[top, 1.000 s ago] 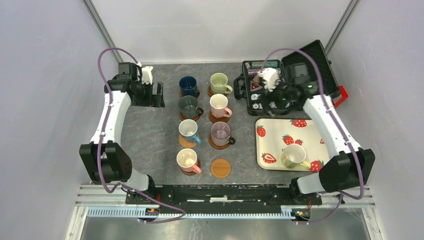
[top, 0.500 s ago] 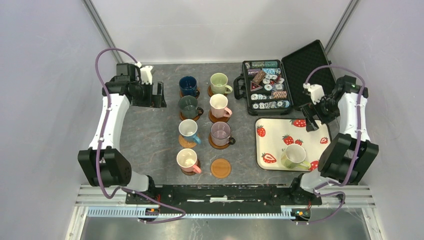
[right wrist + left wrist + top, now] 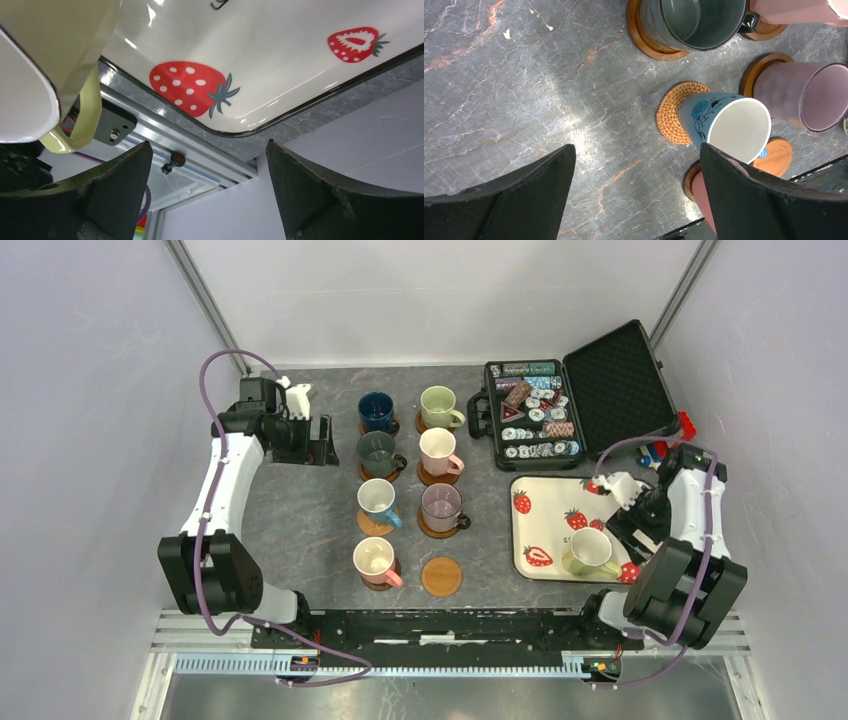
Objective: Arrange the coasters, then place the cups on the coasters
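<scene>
Seven cups stand on coasters in two columns: dark blue (image 3: pixel 376 410), pale green (image 3: pixel 436 405), grey-green (image 3: pixel 378 452), pink (image 3: pixel 438 450), light blue (image 3: pixel 376 500), mauve (image 3: pixel 440 505) and salmon (image 3: pixel 373 558). One wooden coaster (image 3: pixel 442 576) lies bare at the near end of the right column. The yellow cup (image 3: pixel 588 552) sits on the strawberry tray (image 3: pixel 545 502). My right gripper (image 3: pixel 632 530) hangs open over the tray's near right corner, beside the yellow cup (image 3: pixel 50 60) and holding nothing. My left gripper (image 3: pixel 318 440) stands open and empty, left of the columns.
An open black case of poker chips (image 3: pixel 535 420) stands behind the tray. In the left wrist view the light blue cup (image 3: pixel 724 127) rests on a woven coaster (image 3: pixel 674 117). The metal frame rail (image 3: pixel 210 150) runs just past the tray's edge (image 3: pixel 280 60), by the right wall.
My right arm has swung from over the chip case back to the tray's near right corner, beside the yellow cup. The left arm has barely shifted.
</scene>
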